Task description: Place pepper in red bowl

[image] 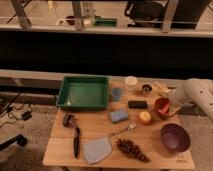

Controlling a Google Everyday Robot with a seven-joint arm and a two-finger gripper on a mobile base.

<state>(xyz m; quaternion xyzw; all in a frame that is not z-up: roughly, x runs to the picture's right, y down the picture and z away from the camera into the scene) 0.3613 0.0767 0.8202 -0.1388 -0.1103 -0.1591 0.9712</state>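
Placing looks under way: gripper (169, 107) sits at red bowl (161, 105), right side; jaw state unclear. Can't tell whether pepper is released inside.

Red bowl (161, 106), upright beside tool (172, 109).

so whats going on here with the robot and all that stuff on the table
A robot arm reaches in from the right, its gripper down at the right rim of the small red bowl on a wooden table. An orange-red piece shows at the gripper, possibly the pepper. The larger purple bowl sits in front, untouched, and a green tray, blue sponge, fork and grapes lie spread to the left.
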